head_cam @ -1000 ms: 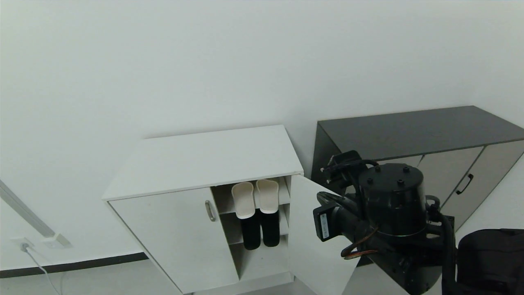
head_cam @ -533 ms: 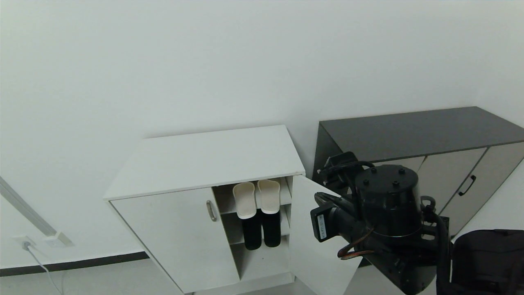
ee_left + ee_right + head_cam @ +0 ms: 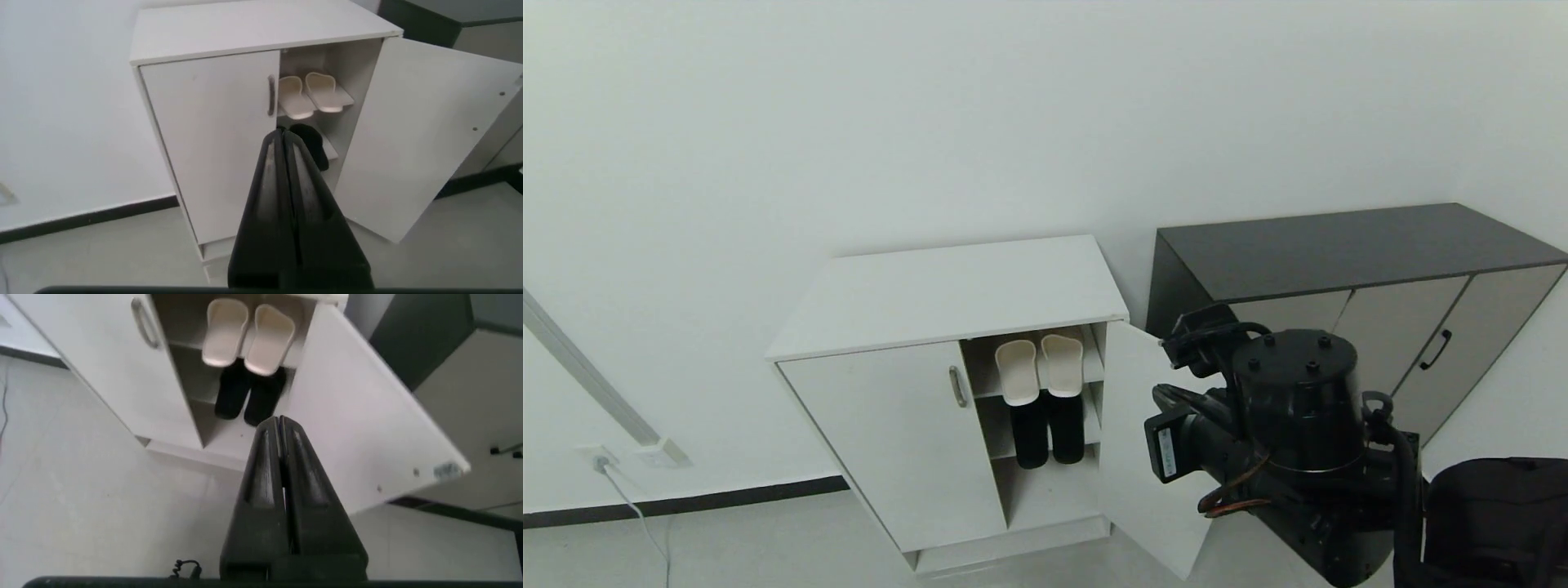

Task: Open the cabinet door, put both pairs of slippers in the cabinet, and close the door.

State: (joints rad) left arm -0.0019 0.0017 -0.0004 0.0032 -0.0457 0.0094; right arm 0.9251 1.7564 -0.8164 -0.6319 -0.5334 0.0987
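Closing the cabinet door [image 3: 372, 416] looked like the one step left. Both the white slippers [image 3: 249, 333] and the black slippers [image 3: 245, 394] lay on shelves inside the cabinet [image 3: 947, 294], ahead of both tools. The right gripper [image 3: 280, 425] had its fingers pressed together and held nothing, and the open door stood near it, off to one side of its line toward the shelves. The left gripper [image 3: 283, 140] was likewise closed and empty, aimed at the edge of the opening.

Several things could go wrong from there. A narrow closed tip pushing on a flat panel could skid across it, leaving the door ajar. The black pair seemed to reach past their shelf edge, so the swinging door might catch them. The left tool might also sit in the door's path, though how near it was could not be told.
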